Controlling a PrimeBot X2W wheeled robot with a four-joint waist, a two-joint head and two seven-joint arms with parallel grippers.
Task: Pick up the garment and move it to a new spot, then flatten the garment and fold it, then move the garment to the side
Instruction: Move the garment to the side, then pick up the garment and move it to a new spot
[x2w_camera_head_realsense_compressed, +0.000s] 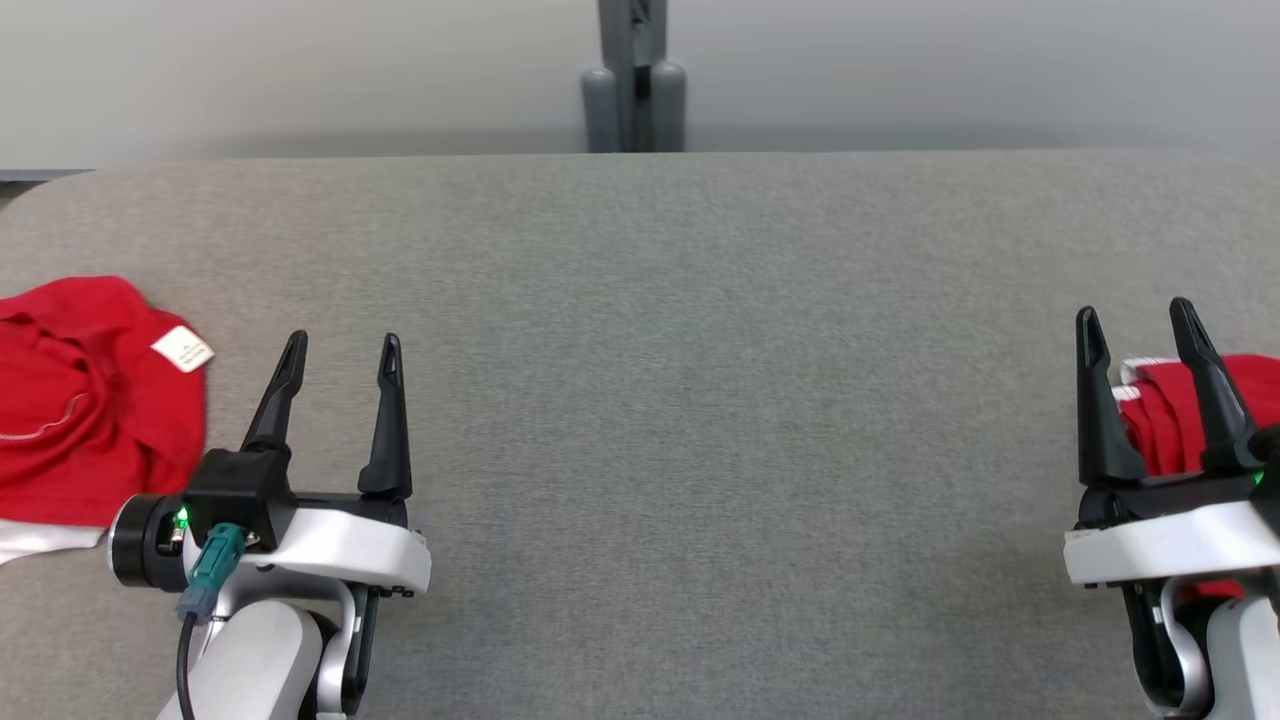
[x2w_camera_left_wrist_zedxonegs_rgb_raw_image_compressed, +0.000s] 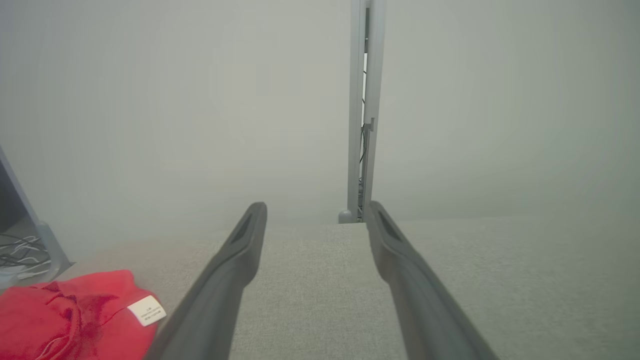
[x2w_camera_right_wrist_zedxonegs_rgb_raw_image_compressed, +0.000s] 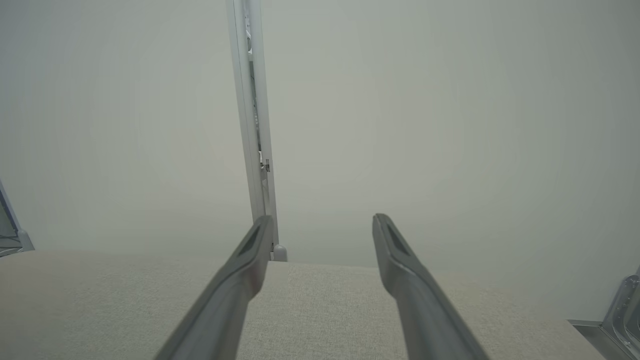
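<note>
Status: start of cycle, as judged from the layout. None of the 3 stages (move, flatten and fold, set aside) is done for the crumpled red garment (x2w_camera_head_realsense_compressed: 80, 400).

- Left pincer (x2w_camera_head_realsense_compressed: 344, 348): fingers spread wide, nothing between them, hovering low over bare counter (x2w_camera_head_realsense_compressed: 700, 400).
- Right pincer (x2w_camera_head_realsense_compressed: 1135, 315): also spread wide and empty.
- Crumpled red garment: just outboard of the left pincer, to its left side and beside its wrist, not touching the fingers. In the left wrist view it sits at the lower left of the fingers.
- Second red garment (x2w_camera_head_realsense_compressed: 1160, 435): lies past the right pincer, partly hidden behind its fingers. It looks compact, with a white edge. Possibly a folded piece already put aside, but I cannot tell for certain.

Materials and shapes:
- Crumpled garment: soft red knit, bunched into a rounded heap with deep creases, a pale stitched seam, and white trim at the near edge. A small white rectangular label (x2w_camera_head_realsense_compressed: 183, 349) faces up on the side nearest the left pincer.
- Counter: grey woven cloth cover, matte, flat, with rounded far corners.
- Pincer fingers: long, dark, tapered, hard plastic by the look.
- 1 grey post (x2w_camera_head_realsense_compressed: 633, 90) stands beyond the far edge.
</note>
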